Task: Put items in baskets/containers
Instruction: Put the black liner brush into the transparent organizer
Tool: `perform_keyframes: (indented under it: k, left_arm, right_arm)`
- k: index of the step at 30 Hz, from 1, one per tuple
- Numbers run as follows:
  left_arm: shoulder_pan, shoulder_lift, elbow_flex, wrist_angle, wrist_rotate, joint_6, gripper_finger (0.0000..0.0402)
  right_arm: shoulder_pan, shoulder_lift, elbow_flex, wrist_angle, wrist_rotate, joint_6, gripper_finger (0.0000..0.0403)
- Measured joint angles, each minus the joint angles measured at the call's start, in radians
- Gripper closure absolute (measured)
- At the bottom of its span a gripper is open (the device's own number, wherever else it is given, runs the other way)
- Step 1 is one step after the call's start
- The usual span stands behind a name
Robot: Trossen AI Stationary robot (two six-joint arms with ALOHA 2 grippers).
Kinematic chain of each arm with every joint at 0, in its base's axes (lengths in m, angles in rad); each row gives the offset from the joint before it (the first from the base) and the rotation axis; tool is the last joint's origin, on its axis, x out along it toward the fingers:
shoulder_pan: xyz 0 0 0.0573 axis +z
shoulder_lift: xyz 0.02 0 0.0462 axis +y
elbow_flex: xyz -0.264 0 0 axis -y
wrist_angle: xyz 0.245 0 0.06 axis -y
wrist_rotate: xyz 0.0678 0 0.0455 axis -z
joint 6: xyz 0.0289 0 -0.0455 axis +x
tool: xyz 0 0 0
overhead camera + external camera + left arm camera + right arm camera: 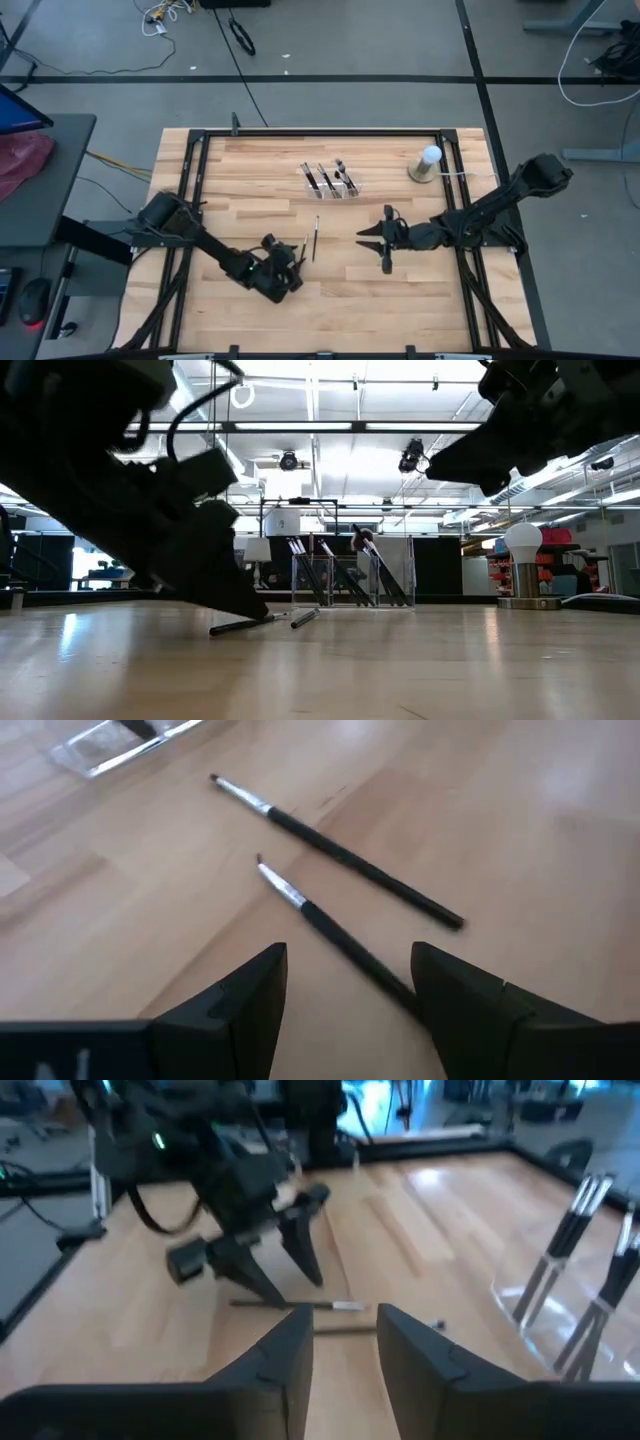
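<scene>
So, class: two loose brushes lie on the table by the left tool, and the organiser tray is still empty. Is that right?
Not quite. Two loose brushes do lie by the left tool, but the organiser tray is not empty: the high view shows several brushes already standing in it.

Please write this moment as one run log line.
left gripper: open, fingers around loose brush on table | right gripper: empty, raised | organiser tray: holds several brushes

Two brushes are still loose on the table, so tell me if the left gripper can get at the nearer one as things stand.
Probably yes. The left gripper is open and low over the table, its fingers either side of the nearer brush, with nothing between them. The second brush lies apart, beyond it.
</scene>
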Motion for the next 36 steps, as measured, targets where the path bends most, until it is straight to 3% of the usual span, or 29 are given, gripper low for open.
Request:
perform_keyframes:
  k: [14, 17, 22, 27, 36]
  left_arm:
    - [0.068, -0.003, -0.032, 0.009, 0.07, 0.089, 0.0198]
    - [0.077, -0.02, -0.105, 0.102, 0.078, 0.101, 0.0207]
    - [0.099, -0.019, -0.239, 0.411, 0.121, 0.245, 0.0214]
    - [0.148, -0.02, -0.269, 0.444, 0.174, 0.301, 0.0221]
    - [0.206, -0.022, -0.268, 0.41, 0.235, 0.305, 0.0308]
  right_arm:
    - [-0.001, 0.0, -0.009, 0.08, -0.001, -0.059, 0.0289]
    - [-0.001, 0.0, -0.009, 0.08, -0.001, -0.059, 0.0289]
    - [-0.001, 0.0, -0.009, 0.08, -0.001, -0.059, 0.0289]
    - [-0.002, 0.0, -0.009, 0.082, -0.001, -0.059, 0.0289]
    - [-0.002, 0.0, -0.009, 0.083, -0.001, -0.056, 0.0289]
